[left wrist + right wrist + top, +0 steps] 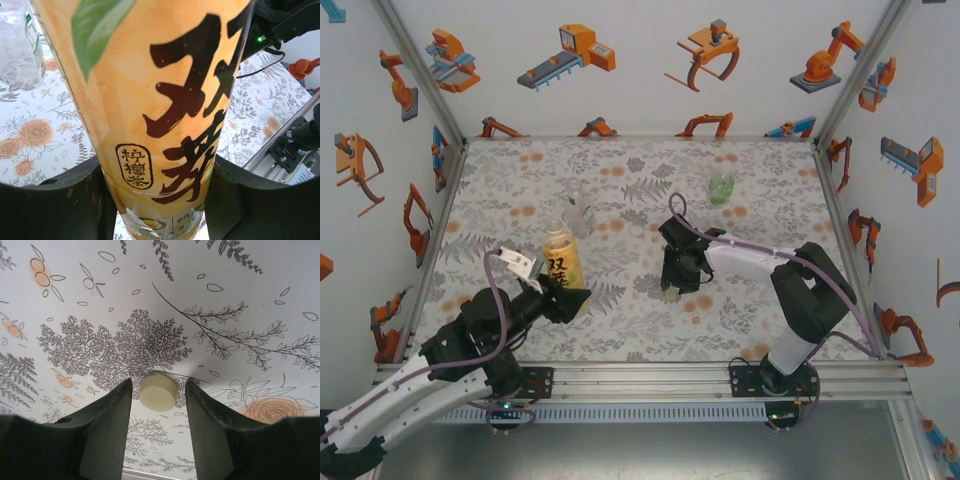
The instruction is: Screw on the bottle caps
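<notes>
Near-left above the floral tablecloth [630,330]: amber bottle [561,262], yellow-orange label [165,100] with dark characters. It is held upright, long axis vertical, with the left gripper [570,296] clamped on its lower body.
Bottles counted, three: amber; clear bottle [578,208] just beyond it; green bottle [721,186] far right. All upright.
Caps seen, one: pale yellow cap [158,392], lying flat mid-table. The right gripper [675,283] straddles it, jaws narrowly parted, slim gap either side.

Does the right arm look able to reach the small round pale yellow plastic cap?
Probably yes: the pale yellow cap lies unobstructed between the open fingers of the right hand.
</notes>
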Motion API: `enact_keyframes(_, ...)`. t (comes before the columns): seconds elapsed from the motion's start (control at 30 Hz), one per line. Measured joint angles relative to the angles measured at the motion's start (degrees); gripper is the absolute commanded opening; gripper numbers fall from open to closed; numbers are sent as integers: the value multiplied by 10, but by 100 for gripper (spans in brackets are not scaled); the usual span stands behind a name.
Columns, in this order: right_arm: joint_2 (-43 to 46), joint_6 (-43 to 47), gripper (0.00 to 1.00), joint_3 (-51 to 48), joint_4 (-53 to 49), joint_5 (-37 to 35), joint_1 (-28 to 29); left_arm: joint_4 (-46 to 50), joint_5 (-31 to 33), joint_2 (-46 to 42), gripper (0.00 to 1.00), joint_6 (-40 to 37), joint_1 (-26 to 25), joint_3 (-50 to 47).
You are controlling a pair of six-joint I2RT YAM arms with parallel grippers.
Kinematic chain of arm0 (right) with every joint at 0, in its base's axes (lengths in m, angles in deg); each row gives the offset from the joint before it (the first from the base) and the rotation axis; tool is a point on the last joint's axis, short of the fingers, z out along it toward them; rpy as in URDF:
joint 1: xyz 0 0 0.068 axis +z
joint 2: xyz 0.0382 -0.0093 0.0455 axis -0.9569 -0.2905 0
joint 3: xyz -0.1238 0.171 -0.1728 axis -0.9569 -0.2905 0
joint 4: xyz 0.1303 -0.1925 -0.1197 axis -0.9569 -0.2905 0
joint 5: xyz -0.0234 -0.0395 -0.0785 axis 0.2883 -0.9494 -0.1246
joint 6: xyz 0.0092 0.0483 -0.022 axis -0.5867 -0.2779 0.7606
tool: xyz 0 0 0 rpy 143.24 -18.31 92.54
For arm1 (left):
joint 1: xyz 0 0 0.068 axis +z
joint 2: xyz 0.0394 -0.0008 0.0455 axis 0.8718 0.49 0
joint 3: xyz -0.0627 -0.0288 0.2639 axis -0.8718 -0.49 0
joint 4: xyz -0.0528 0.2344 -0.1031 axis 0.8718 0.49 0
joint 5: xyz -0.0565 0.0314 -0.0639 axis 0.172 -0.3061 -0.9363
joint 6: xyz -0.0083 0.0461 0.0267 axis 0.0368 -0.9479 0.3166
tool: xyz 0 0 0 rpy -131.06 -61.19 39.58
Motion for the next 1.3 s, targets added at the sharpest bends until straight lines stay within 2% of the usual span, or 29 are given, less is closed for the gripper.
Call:
enact_keyframes(0.5,-41,35,41,53,-60,-90,59,3,4,-9,0,4,0,-7)
enact_keyframes(1.3,-43,35,40,59,-76,-109,83,2,4,8,0,5,0,-7)
